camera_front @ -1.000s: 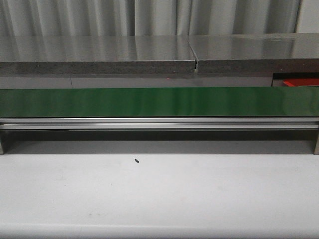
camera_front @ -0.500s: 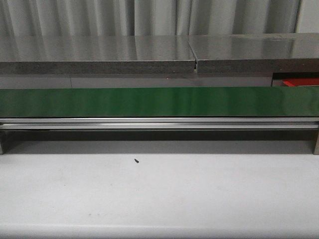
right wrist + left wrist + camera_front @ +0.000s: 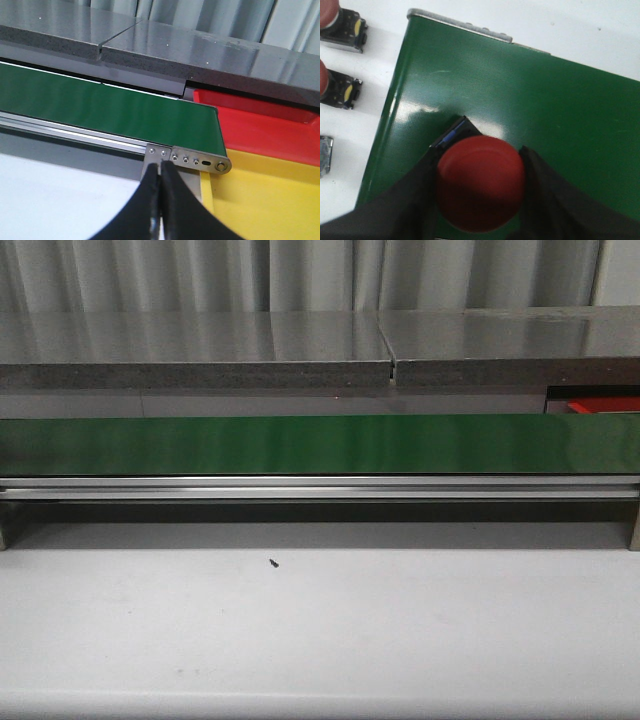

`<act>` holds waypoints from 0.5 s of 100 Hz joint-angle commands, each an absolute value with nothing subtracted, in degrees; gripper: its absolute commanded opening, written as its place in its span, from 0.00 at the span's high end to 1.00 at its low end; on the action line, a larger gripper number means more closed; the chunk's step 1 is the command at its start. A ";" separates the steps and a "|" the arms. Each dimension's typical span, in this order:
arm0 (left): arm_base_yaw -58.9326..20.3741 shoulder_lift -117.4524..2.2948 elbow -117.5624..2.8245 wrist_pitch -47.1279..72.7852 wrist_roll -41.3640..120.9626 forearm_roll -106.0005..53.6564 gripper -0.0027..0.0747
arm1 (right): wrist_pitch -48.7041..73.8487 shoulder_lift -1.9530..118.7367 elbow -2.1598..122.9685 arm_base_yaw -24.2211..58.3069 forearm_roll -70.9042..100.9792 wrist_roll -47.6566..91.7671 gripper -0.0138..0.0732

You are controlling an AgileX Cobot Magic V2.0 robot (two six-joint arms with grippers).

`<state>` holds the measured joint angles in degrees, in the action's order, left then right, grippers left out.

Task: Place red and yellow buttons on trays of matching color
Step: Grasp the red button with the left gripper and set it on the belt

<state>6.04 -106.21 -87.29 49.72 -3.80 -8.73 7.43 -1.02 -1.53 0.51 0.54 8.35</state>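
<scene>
In the left wrist view my left gripper (image 3: 481,187) is shut on a red button (image 3: 480,184) with a dark base, held over the green conveyor belt (image 3: 545,105). Two more red buttons (image 3: 340,25) (image 3: 335,90) with black and yellow bases stand on the white surface beside the belt. In the right wrist view my right gripper (image 3: 161,172) is shut and empty near the belt's end (image 3: 125,112), with the red tray (image 3: 270,127) and the yellow tray (image 3: 265,195) just beyond it. No yellow button shows. Neither gripper shows in the front view.
The front view shows the green belt (image 3: 320,445) on its aluminium rail (image 3: 320,487), a grey shelf (image 3: 200,350) behind it, a corner of the red tray (image 3: 600,405) at far right, and a small dark speck (image 3: 273,563) on the white table (image 3: 320,640). A metal part (image 3: 324,155) lies beside the buttons.
</scene>
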 commanded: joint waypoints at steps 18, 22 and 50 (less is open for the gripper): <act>5.73 -104.43 -89.32 48.31 -3.43 -9.82 0.79 | 2.48 -1.38 -1.52 0.24 0.00 8.48 0.91; 5.73 -104.43 -89.32 48.31 -2.56 -9.98 0.68 | 2.48 -1.38 -1.52 0.24 0.00 8.48 0.91; 5.73 -103.60 -89.66 48.61 -1.45 -10.24 0.11 | 2.48 -1.38 -1.52 0.24 0.00 8.48 0.91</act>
